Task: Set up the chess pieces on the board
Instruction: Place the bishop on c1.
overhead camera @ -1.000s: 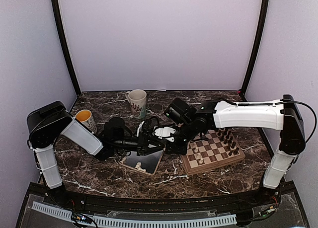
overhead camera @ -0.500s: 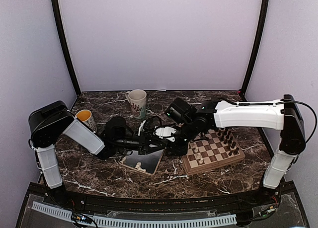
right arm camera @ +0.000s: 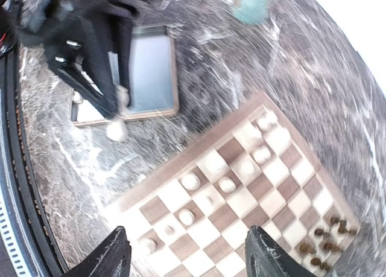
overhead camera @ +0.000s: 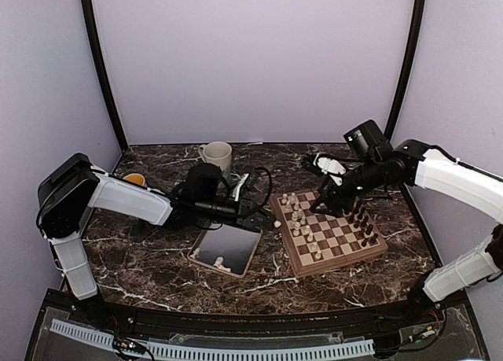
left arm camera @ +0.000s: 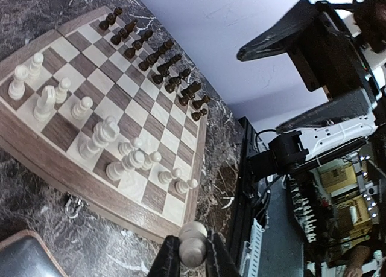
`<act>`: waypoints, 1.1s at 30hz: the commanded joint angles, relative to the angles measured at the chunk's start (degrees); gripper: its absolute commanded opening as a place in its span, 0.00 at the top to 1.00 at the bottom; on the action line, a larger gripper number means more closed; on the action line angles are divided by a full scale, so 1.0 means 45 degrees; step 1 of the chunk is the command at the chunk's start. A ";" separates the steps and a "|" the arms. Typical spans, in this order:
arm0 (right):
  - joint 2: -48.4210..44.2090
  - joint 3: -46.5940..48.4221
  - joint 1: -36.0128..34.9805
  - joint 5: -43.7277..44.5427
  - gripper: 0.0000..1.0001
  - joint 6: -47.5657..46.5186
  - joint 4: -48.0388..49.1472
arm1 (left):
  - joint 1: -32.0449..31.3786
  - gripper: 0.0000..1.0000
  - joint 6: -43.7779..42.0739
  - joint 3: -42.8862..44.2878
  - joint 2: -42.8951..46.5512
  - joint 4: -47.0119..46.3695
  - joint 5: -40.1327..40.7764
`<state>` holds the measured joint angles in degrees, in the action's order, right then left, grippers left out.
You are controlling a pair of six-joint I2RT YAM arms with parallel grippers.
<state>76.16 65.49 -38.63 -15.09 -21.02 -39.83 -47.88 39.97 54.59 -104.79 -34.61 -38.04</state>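
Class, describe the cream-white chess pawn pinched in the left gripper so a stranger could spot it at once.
Find the square wooden chessboard on the dark marble table. Beside its left edge hovers the black left gripper. Pinched between its fingers is a small cream-white pawn, the only chess piece held in a gripper.
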 commanded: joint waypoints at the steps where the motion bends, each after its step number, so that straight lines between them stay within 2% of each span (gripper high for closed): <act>1: -0.0357 -0.1150 0.1984 -0.1793 0.35 0.0188 0.0951 | -0.0417 0.89 -0.3534 0.1707 0.0599 0.4117 0.1522; 6: -0.0619 -0.2359 0.4341 -0.3263 0.35 0.0248 0.2383 | -0.0825 0.89 -0.6302 0.3684 0.0266 0.6628 0.3079; 9: -0.0711 -0.2994 0.5106 -0.3636 0.35 0.0436 0.3207 | -0.1002 0.88 -0.7572 0.4836 -0.0119 0.7985 0.4046; 20: -0.1438 -0.3529 0.5217 -0.2467 0.35 0.0126 0.3598 | -0.1135 0.88 -1.0430 0.8621 -0.2598 1.1589 0.6540; 33: -0.1102 -0.3519 0.5231 -0.2311 0.34 -0.0051 0.3542 | -0.1249 0.87 -1.1404 0.9853 -0.4070 1.1780 0.7133</act>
<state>70.72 50.22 -15.42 -25.85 -20.64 -25.32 -53.01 -9.10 96.79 -122.21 17.39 -6.96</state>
